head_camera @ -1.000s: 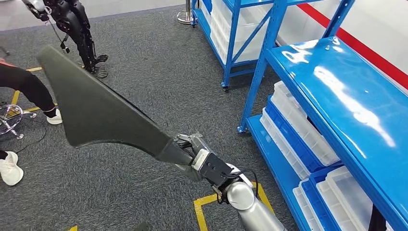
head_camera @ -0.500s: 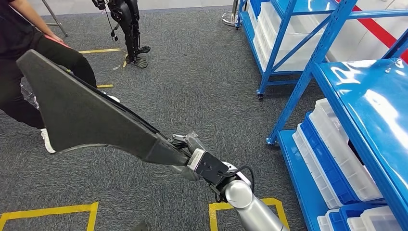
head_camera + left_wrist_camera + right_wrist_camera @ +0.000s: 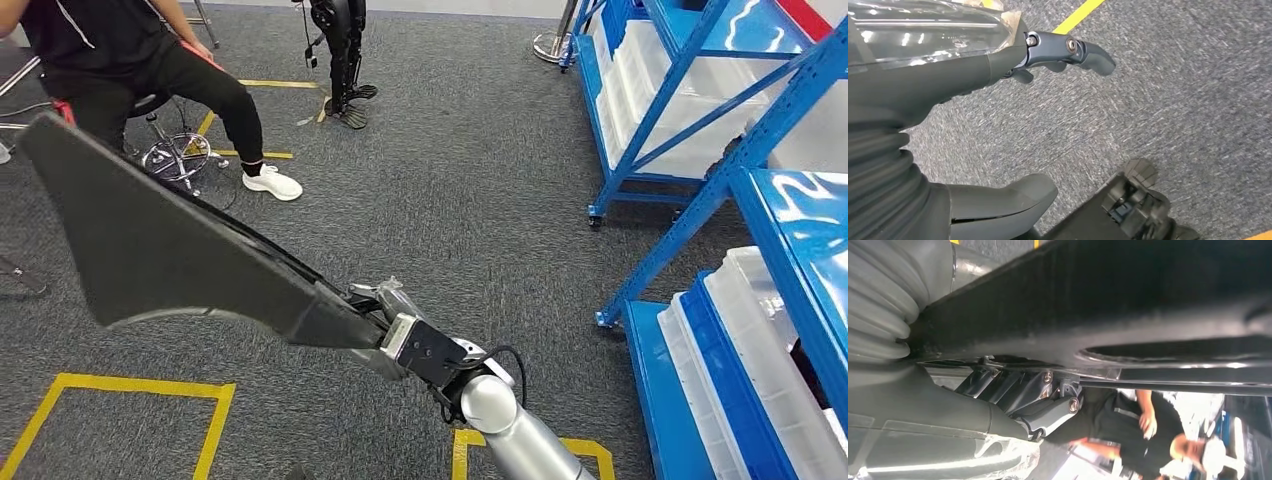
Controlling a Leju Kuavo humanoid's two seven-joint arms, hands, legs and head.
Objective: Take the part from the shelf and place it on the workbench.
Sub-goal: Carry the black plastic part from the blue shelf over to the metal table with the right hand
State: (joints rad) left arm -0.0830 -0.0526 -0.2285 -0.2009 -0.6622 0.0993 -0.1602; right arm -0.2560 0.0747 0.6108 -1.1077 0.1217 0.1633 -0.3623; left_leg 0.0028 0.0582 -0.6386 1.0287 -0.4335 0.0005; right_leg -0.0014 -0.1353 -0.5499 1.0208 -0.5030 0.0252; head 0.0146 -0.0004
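Observation:
A large dark grey part, broad and wedge-shaped, sticks out to the left over the carpet in the head view. My right hand grips it at its narrow end, with the silver arm coming in from below. In the right wrist view the part spans the picture, and the hand's fingers are clamped against its underside. My left hand hangs over the grey carpet holding nothing, fingers and thumb apart.
Blue shelving with white bins runs along the right. A person sits on a stool at the far left, beyond the part's tip. Another robot's legs stand at the back. Yellow tape marks the carpet.
The camera has turned left: the shelves slid towards the right edge and the seated person came into view. The part stays in my right hand.

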